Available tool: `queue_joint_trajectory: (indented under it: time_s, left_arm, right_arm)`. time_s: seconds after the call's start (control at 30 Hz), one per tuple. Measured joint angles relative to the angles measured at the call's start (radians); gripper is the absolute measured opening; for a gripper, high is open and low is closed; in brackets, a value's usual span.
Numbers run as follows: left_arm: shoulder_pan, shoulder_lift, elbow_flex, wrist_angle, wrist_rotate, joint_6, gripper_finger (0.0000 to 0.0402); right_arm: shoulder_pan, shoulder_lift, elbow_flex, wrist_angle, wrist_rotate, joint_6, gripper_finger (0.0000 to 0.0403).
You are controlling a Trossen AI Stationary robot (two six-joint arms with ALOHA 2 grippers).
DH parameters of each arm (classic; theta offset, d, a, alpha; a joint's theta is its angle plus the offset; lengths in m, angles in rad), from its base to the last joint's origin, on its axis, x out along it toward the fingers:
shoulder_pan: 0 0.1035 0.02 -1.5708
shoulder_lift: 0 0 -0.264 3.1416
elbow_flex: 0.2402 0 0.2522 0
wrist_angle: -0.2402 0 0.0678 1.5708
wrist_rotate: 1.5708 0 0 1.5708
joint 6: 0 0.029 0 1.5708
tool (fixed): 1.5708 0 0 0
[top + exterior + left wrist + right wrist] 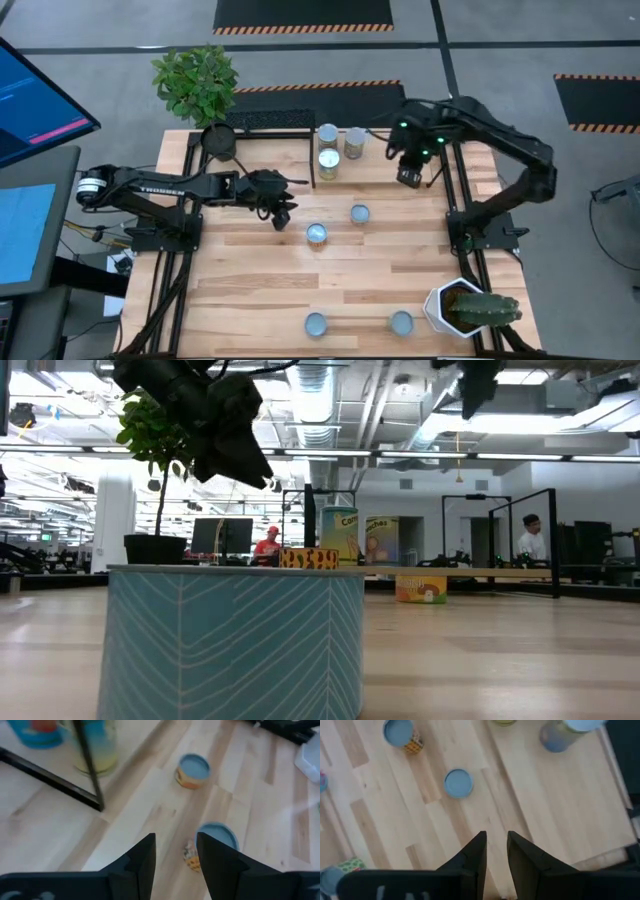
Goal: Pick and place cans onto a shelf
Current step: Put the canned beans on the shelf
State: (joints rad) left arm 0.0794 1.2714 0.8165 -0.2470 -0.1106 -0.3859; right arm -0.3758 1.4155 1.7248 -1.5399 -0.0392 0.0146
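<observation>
Left claw (281,212) hangs over the light wooden table (250,290) near its centre, fingers apart and empty. Nearest target for us is the small pale-blue-topped tin can with the yellow-orange label (317,234): upright, axis vertical, just beside the claw on the side towards the table's right edge and slightly nearer the front edge. In the left wrist view it sits just ahead of the fingertips, partly behind one finger (216,836), so we judge a short reach forward and down lines it up.

Right claw (411,177) is moving above the back right of the table, fingers slightly apart, holding nothing.

Low wooden shelf between black-rod frames (262,122) is at the back edge, centre to right; three cans (328,162) stand on it.
</observation>
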Motion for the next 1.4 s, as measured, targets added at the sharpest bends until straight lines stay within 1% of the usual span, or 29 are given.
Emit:
queue_joint_trajectory:
  time_s: [0.07,0.17,0.37,0.63,0.8,0.87,0.93,1.0,1.2,1.4]
  left_arm:
    - [-0.018,0.028,0.000,0.032,0.001,0.000,0.0131]
    - [-0.041,0.081,0.018,0.029,0.000,-0.002,0.0131]
    - [-0.050,0.222,0.138,-0.071,0.003,0.028,0.0131]
    - [-0.049,0.385,0.285,-0.180,0.108,0.087,0.0131]
    - [-0.049,0.463,0.348,-0.238,0.111,0.101,0.0131]
    - [-0.049,0.470,0.354,-0.248,0.111,0.102,0.0131]
    - [-0.049,0.479,0.358,-0.220,0.111,0.101,0.0131]
    - [-0.049,0.482,0.356,-0.255,0.108,0.095,0.0131]
    - [-0.049,0.497,0.354,-0.286,0.107,0.081,0.0131]
    - [-0.050,0.539,0.358,-0.247,0.132,0.059,0.0129]
  right_arm:
    - [0.012,-0.031,0.000,0.000,0.029,0.029,0.0101]
    - [0.032,-0.075,0.000,-0.002,0.064,0.081,0.0101]
    - [0.058,-0.153,0.000,-0.032,0.101,0.169,0.0102]
    - [0.082,-0.268,0.000,-0.031,0.109,0.180,0.0101]
    - [0.079,-0.345,0.000,-0.032,0.119,0.181,0.0102]
    - [0.079,-0.371,0.000,-0.032,0.120,0.181,0.0102]
    - [0.079,-0.392,0.000,-0.031,0.120,0.181,0.0102]
    - [0.079,-0.415,0.000,-0.031,0.120,0.181,0.0102]
    - [0.079,-0.465,0.000,-0.031,0.121,0.181,0.0102]
    - [0.079,-0.519,0.000,-0.031,0.121,0.198,0.0102]
